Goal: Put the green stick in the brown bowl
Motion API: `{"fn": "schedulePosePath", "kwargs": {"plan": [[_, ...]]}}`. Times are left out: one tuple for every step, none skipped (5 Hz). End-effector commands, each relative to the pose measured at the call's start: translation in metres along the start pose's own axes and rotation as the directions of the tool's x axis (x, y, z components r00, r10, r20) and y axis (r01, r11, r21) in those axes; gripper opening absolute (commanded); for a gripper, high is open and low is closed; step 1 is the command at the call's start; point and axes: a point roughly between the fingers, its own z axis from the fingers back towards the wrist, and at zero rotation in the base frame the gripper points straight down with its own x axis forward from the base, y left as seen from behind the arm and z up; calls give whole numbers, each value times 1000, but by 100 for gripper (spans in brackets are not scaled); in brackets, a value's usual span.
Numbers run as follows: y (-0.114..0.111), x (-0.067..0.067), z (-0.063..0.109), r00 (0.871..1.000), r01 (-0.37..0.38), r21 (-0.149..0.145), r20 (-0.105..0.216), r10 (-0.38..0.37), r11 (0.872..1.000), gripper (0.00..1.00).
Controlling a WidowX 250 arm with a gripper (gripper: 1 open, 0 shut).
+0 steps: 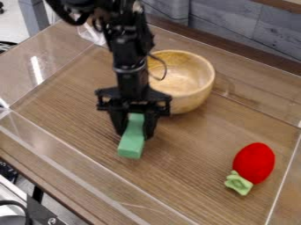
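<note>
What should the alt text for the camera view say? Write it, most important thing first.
A black robot gripper, pointing down, is shut on a green stick just in front of a brown bowl on a wooden table. A red toy with a light-green base lies off to the right.
</note>
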Motion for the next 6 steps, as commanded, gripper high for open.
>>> {"fn": "schedulePosePath", "kwargs": {"plan": [[-19,23,40,994,57,-18,98,-55,998,0],[-35,34,43,990,94,-33,108,-90,995,0],[-44,40,39,988,111,-40,112,-106,993,0],[-44,46,31,991,61,-44,122,-55,997,0],[-42,49,20,992,22,-47,126,-16,999,0],[-48,48,17,992,37,-47,125,-30,998,0]]}}
